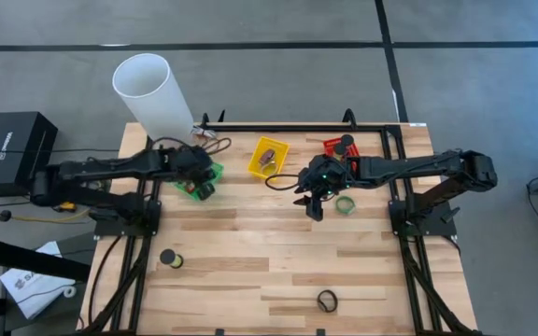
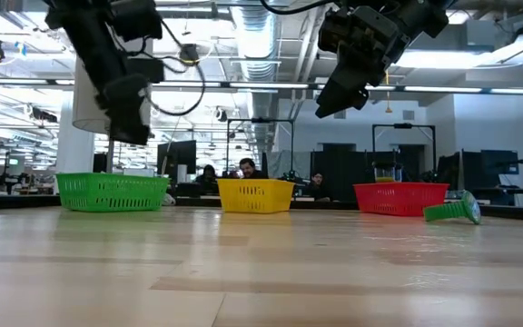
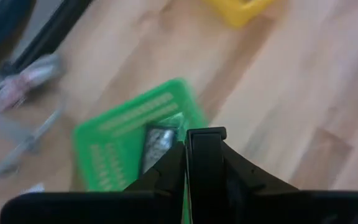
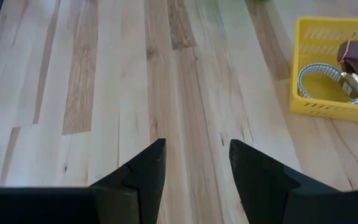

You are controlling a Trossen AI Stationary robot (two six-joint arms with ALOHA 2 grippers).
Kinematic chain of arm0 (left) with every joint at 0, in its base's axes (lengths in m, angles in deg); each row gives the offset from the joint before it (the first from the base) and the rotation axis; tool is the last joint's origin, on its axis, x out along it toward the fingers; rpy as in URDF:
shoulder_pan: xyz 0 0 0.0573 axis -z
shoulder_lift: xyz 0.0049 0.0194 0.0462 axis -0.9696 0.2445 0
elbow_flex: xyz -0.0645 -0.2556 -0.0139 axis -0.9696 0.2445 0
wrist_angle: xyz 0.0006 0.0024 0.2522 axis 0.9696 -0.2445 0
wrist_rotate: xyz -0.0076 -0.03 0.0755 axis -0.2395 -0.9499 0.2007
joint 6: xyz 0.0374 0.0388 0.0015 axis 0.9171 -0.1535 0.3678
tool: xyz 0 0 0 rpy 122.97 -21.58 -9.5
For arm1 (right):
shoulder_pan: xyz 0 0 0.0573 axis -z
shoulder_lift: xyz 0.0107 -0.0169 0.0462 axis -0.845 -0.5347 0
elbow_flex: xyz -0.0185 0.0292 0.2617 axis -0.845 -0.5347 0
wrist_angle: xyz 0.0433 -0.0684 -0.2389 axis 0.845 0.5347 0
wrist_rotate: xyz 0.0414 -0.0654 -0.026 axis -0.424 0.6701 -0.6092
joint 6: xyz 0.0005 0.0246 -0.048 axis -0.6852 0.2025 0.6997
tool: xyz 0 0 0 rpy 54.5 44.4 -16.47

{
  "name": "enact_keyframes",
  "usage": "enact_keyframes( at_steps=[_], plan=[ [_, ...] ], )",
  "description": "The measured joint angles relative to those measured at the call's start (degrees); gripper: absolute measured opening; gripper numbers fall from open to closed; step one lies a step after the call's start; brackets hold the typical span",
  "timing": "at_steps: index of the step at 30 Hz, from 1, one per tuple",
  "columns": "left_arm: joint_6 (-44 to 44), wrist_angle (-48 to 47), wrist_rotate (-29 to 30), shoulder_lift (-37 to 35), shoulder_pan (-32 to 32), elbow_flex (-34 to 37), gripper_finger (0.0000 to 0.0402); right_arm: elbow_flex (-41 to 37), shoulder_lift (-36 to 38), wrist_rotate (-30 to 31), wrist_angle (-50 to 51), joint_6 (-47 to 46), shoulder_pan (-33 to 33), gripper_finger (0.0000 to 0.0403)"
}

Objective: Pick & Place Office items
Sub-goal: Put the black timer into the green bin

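On the table [image 1: 250,243] we list, from left to right: a black spool [image 1: 168,258] lying alone near the left front; the white cylinder [image 1: 152,93] leaning over the far left corner; the green basket [image 1: 191,188] at the back left, with the left pincer [image 1: 204,175] hanging right above it. We see its fingers [image 3: 205,163] pressed together with nothing between them, and a dark item of some kind [image 3: 157,144] lies inside the basket, too blurred for us to name. Next comes the yellow basket [image 1: 270,156] at the back centre, holding a coiled metal band [image 4: 319,79] and a brown strap [image 4: 356,53]. Just right of it we note the right pincer [image 1: 311,200], raised above bare wood, its fingers [image 4: 143,175] spread apart and empty. A green ring [image 1: 345,204] lies flat on the wood just beside this pincer on its right; in the low view it shows tipped at the far right, near the red basket [image 1: 342,151]. That basket stands at the back right and partly under the right arm. A black ring [image 1: 327,301] lies well apart from everything else, near the front edge, right of centre.
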Motion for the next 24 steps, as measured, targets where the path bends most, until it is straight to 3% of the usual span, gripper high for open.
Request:
enact_keyframes(
  at_steps=[10, 24],
  plan=[
    [-9.5, 2.9, 0.1, -0.6, -5.2, 9.2, 0.0059, 0.0, 0.0, 0.0, -0.1, 0.0, -0.1, 0.0169],
    [-10.2, 13.2, -1.2, -0.6, -5.2, 16.4, 0.0072, 0.0, 0.0, 0.0, -0.6, 0.0, -0.4, 0.0169]
  ],
)
